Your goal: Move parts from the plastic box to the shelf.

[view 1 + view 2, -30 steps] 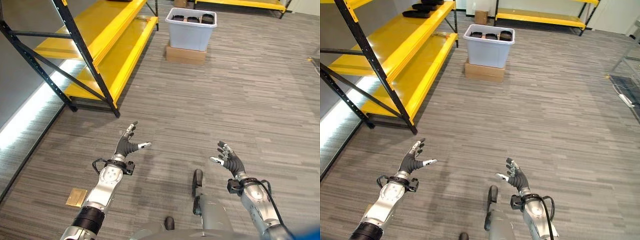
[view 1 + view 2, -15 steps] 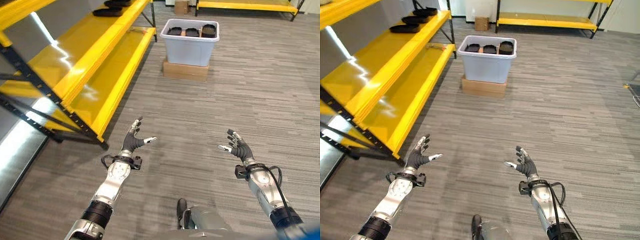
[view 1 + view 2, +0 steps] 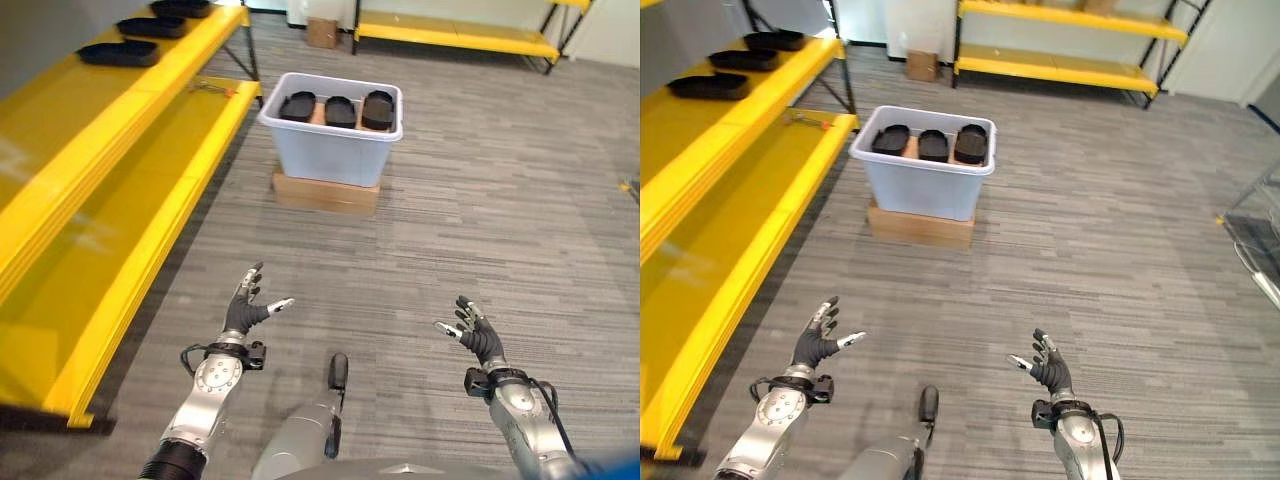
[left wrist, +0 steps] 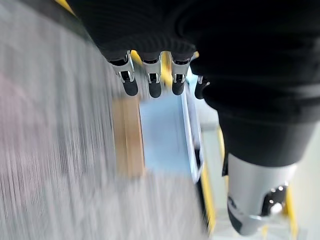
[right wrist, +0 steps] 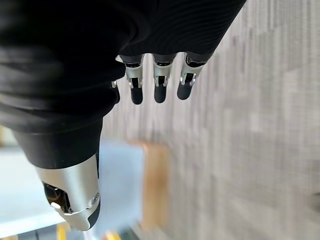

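A pale blue-grey plastic box point(image 3: 333, 150) stands on a flat cardboard box point(image 3: 325, 192) on the floor ahead. Three black parts point(image 3: 340, 109) lie side by side in it. The yellow shelf point(image 3: 90, 190) runs along my left, with black parts point(image 3: 121, 52) lying on its upper level. My left hand point(image 3: 243, 312) is open, held low over the carpet, holding nothing. My right hand point(image 3: 478, 341) is open too, low on the right, also holding nothing. Both are well short of the box. The box point(image 4: 167, 140) shows past the left hand's fingers point(image 4: 151, 82) in its wrist view.
Another yellow shelf point(image 3: 1070, 70) runs along the far wall, with a small cardboard box point(image 3: 921, 66) on the floor by it. Grey carpet lies between me and the plastic box. A metal rack edge point(image 3: 1255, 245) shows at the right.
The whole view has shifted: the camera has moved forward and the plastic box and shelf now sit nearer. Both hands stay open and held out in front.
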